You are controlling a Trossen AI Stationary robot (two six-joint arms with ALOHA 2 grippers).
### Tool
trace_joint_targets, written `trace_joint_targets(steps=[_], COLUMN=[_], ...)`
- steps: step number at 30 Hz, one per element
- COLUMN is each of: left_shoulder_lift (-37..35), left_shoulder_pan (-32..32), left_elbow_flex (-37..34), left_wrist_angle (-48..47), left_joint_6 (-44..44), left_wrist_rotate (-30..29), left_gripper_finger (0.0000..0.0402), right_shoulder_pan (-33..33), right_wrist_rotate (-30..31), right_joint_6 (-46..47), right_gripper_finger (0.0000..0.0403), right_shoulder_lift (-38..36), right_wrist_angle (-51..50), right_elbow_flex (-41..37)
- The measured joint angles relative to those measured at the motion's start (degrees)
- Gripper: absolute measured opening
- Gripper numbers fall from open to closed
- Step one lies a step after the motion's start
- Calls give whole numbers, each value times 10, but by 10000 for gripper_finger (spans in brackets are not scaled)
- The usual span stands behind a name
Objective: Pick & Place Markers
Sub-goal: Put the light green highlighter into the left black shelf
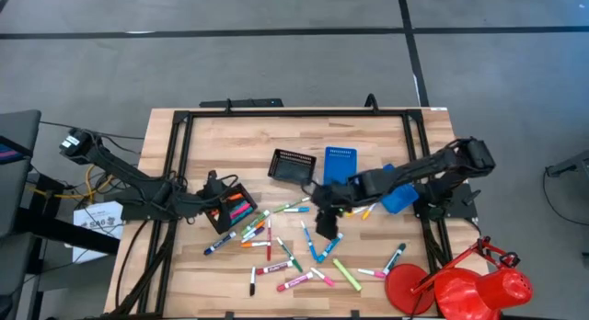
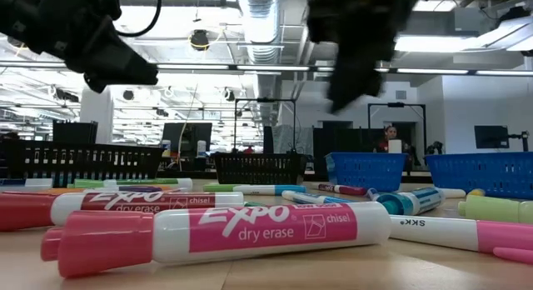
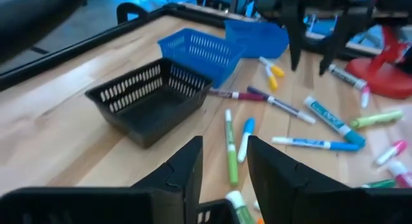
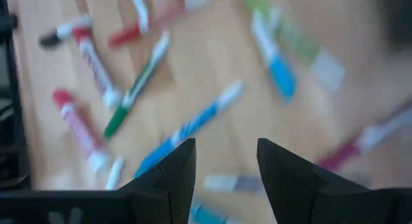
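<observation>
The markers are scattered across the desk; the right pincer hangs released above them; it is best lowered squarely astride one pen; the left pincer, released and empty, is held over the black tray.

Setting: open-plan robotics lab / industrial office floor.

Low view: exposed ceiling ducts, strip lights, rows of monitors, a seated person behind. High view: wooden table with black frame on grey concrete floor, cabling alongside.
</observation>
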Motion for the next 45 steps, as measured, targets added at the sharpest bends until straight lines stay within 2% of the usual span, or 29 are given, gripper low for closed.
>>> trace_joint_targets(steps=[5, 10, 16, 23, 27, 32, 39, 45], left_shoulder_lift=[-3, -8, -8, -12, -12, -13, -12, -12], left_shoulder_pan=[0, 16, 68, 148, 189, 226, 238, 238], left_elbow_flex=[0, 0, 0, 0, 0, 0, 0, 0], left_wrist_angle=[20, 66, 122, 205, 244, 251, 252, 256], left_joint_6=[4, 94, 204, 318, 351, 353, 352, 351], left_wrist_rotate=[-3, -5, -5, -6, -5, 6, 65, 83], left_gripper_finger=[116, 116, 114, 112, 112, 112, 112, 112], right_shoulder_pan=[54, 99, 122, 149, 161, 167, 173, 178], right_wrist_rotate=[-35, -73, -91, -107, -92, -88, -71, -80], right_joint_6=[112, 212, 340, 438, 467, 450, 453, 430], right_gripper_finger=[155, 155, 155, 152, 145, 136, 134, 134], right_shoulder_lift=[15, 46, 82, 109, 108, 108, 111, 157], right_wrist_angle=[-70, -65, -69, -43, -13, -2, -9, 23], right_elbow_flex=[0, 0, 0, 0, 0, 0, 0, 2])
